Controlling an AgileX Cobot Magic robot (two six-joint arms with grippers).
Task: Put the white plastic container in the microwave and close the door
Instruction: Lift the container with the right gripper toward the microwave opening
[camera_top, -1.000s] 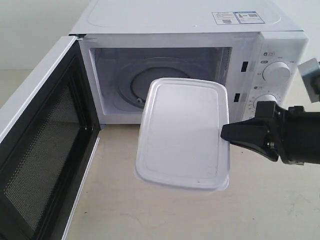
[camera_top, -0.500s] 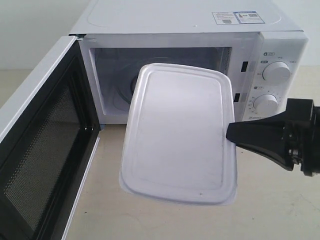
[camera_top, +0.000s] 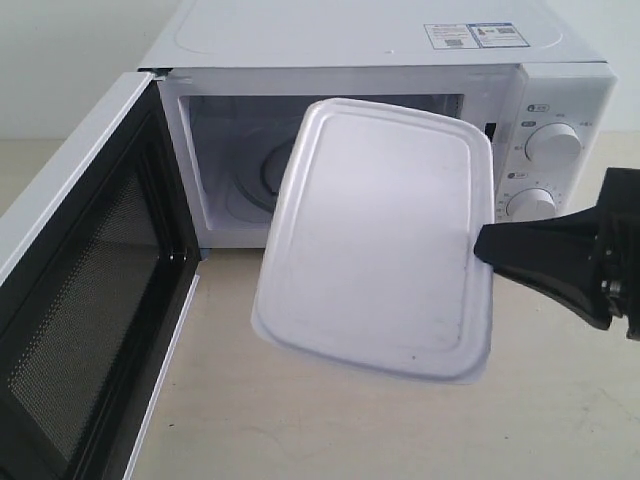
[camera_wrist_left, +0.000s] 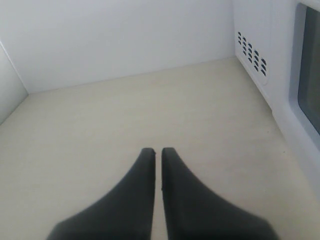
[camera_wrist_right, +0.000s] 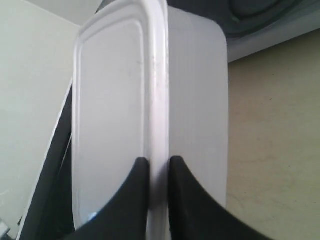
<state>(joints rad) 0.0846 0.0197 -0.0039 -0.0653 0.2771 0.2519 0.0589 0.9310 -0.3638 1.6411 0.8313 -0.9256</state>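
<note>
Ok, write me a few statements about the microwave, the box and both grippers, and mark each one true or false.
1. The microwave door stands open. True.
2. The container rests on the turntable inside. False: it is held in the air, tilted, in front of the opening.
3. The right gripper pinches the container's rim. True.
4. The left gripper holds the door handle. False: it is shut on nothing, above the table beside the microwave.
5. Two round dials sit on the microwave's front. True.
</note>
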